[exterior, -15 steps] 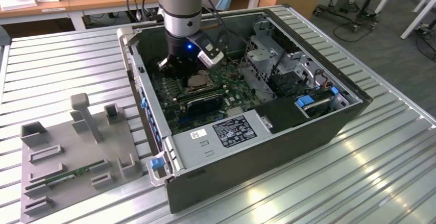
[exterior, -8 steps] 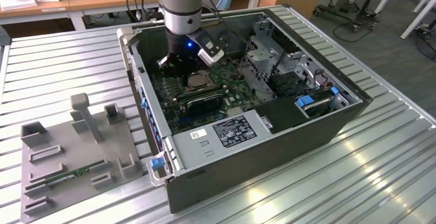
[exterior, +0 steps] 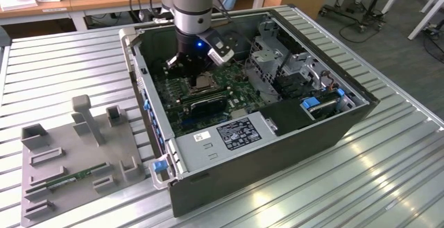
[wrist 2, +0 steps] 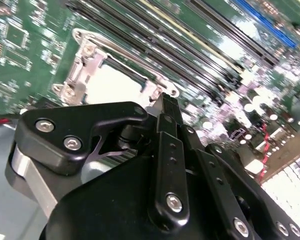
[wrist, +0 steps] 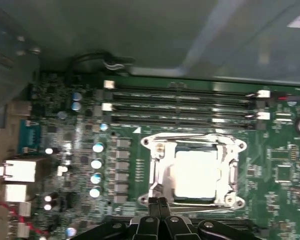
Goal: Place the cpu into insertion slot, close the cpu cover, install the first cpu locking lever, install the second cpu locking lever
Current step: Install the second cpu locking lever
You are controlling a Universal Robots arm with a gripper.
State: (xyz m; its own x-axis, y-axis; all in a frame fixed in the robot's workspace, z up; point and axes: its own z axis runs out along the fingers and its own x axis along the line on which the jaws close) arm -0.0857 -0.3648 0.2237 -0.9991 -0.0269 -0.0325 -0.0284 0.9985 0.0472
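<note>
a big metal table (exterior: 388, 150) with long ridges holds an open computer case (exterior: 277, 134), and a grey tray (exterior: 66, 160) of holders lies on the exterior view's left. inside the case is a green board (wrist: 70, 100) with long black memory slots (wrist: 180, 107).

the robot arm (exterior: 191, 10) reaches down into the case, right over the insertion slot (exterior: 201, 82). the cpu cover (wrist: 157, 172) looks flat down on the slot, a shiny frame all around. through its window the cpu (wrist: 197, 172) shows as a bright square, so it seems to be in already and covered.

the gripper (wrist: 157, 201) has its two fingers pressed together with nothing between them, and its tips sit at the edge of the cover. i think it is working on a locking lever; whether either lever is hooked is too hard to see.
</note>
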